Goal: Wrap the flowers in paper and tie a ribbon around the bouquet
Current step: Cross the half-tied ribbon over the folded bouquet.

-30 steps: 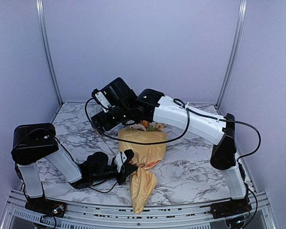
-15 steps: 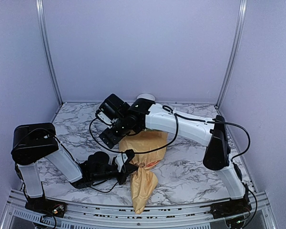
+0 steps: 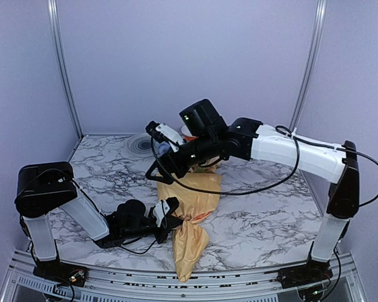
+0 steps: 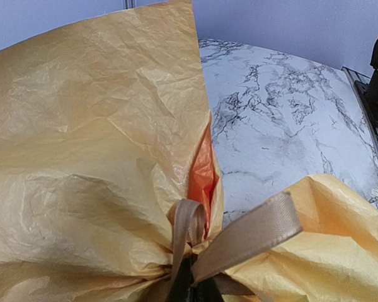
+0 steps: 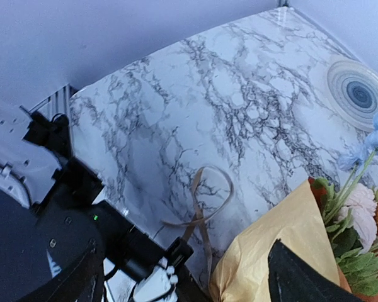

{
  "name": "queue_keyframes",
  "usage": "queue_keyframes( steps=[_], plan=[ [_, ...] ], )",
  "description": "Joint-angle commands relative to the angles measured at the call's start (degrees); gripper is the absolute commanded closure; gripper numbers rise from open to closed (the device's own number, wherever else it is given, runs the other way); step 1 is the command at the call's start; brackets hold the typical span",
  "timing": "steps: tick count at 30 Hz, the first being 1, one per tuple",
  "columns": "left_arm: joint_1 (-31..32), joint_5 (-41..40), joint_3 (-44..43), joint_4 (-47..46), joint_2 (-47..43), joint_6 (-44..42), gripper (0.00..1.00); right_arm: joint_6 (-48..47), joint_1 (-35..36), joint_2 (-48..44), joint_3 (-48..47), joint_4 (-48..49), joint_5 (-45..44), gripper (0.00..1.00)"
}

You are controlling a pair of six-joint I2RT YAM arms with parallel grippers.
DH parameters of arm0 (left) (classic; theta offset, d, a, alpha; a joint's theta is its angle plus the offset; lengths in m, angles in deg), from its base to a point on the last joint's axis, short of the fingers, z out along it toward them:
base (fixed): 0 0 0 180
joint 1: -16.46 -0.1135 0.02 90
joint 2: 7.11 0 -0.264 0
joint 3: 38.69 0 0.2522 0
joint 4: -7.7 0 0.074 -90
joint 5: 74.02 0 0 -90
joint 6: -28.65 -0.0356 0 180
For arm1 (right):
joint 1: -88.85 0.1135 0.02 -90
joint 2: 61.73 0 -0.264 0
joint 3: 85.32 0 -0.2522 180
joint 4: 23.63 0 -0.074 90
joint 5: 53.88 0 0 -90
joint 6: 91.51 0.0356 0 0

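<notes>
Tying stage judged in hand: the pale beige raffia ribbon (image 4: 252, 233) is clamped by the left gripper (image 3: 170, 217) at the neck of the tan-yellow paper bouquet (image 3: 190, 198). The right gripper (image 3: 156, 152) is held released above, empty; the ribbon's loose loop would need to be grasped next.

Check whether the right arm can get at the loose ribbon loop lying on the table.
Probably yes: the right gripper hangs open above the ribbon loop, which lies on bare table beside the bouquet, nothing covering it. The left arm nearby may crowd the approach.

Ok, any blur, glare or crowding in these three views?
Top external: even light, sharp, no glare. Left wrist: crinkled tan-yellow paper crowds the frame, beige ribbon in focus. Right wrist: white-grey marble tabletop crisp, the dark fingers soft at the bottom edge.
</notes>
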Motion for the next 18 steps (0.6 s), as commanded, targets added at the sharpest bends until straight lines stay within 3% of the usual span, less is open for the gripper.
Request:
queue_keyframes(
  steps=[1,5,8,12,15,18],
  plan=[
    [0.4,0.0,-0.9,2.2,-0.8,-0.6,1.0,-3.7,-4.1,-13.6,16.2,17.5,13.8,0.14],
    [0.3,1.6,-0.7,2.2,-1.1,-0.6,1.0,-10.5,-9.8,-22.9,34.7,24.0,24.9,0.11],
    [0.2,2.5,-0.8,2.2,-1.0,-0.4,1.0,-18.7,-9.8,-28.0,48.2,31.8,25.7,0.1],
    [0.2,3.2,-0.7,2.2,-0.9,-0.3,1.0,-39.1,-9.5,-31.9,62.9,43.1,29.7,0.11],
    [0.1,3.4,-0.6,2.4,-0.9,-0.2,1.0,-50.7,-7.9,-30.5,65.6,45.2,25.2,0.07],
    [0.1,3.1,-0.6,2.7,-0.9,-0.3,1.0,-54.0,-7.4,-25.4,61.2,43.4,22.4,0.09]
  ],
)
